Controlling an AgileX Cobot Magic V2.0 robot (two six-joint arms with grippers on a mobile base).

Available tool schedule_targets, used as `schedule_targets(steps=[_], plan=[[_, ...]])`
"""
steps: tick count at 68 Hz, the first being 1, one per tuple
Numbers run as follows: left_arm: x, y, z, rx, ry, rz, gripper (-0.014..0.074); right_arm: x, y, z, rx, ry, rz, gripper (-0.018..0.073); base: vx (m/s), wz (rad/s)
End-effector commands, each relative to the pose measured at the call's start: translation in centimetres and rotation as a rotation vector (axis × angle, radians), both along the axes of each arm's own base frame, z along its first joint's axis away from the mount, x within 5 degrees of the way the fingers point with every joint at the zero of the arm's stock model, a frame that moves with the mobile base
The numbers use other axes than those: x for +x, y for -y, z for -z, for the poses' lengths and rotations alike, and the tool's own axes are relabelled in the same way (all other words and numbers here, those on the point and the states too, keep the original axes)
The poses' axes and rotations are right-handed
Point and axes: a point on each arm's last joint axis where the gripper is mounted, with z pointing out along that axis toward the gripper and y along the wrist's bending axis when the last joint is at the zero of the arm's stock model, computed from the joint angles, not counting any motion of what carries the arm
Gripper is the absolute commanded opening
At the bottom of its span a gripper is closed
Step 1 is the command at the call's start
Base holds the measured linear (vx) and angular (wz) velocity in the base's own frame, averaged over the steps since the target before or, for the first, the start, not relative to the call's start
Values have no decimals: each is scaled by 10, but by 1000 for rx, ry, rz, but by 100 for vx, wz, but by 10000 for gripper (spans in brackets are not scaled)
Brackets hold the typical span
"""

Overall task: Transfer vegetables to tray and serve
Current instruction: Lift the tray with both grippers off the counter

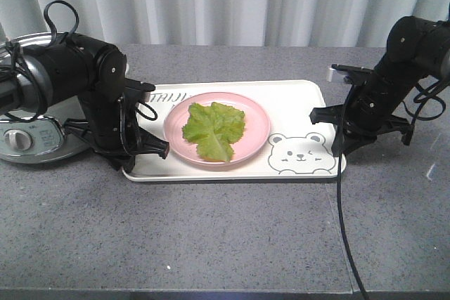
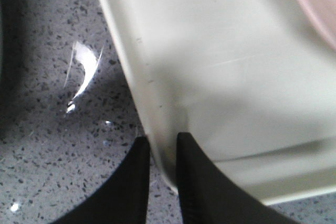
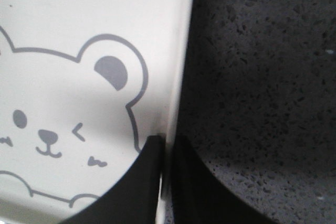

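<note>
The green lettuce leaf (image 1: 214, 130) lies on a round pink plate (image 1: 256, 126), which stands in the middle of the cream-white bear tray (image 1: 295, 100). My left gripper (image 1: 132, 154) is at the tray's left rim. In the left wrist view its two fingers close on that rim (image 2: 164, 142), one inside and one outside the tray (image 2: 220, 77). My right gripper (image 1: 339, 147) is at the right rim. In the right wrist view it pinches the rim (image 3: 167, 142) beside the bear drawing (image 3: 79, 103). I cannot tell whether the tray touches the table.
A silver electric cooker (image 1: 28, 138) stands at the far left, close behind my left arm. A black cable (image 1: 344, 230) hangs from my right arm across the grey counter. A curtain hangs behind the table.
</note>
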Motion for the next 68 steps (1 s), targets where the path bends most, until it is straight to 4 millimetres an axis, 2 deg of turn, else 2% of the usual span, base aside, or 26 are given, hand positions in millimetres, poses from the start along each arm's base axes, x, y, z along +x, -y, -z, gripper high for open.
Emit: schedule_targets(steps=[1,15,50,68], plan=[[-7,12,-42,-142,126,27,-8,-7,-9,-44,80,122,-12,-4,0,0],[-12,13,-60,-205,181,21,-8,-13,-8,-58,80,152,-16,-4,0,0],[-29,7,-108,-277,334,31,-8,-25,-8,-77,82,166,-26,-4,0,0],[-32,5,-113,-279,347,33,-8,-32,-8,-89,84,190,-29,-4,0,0]])
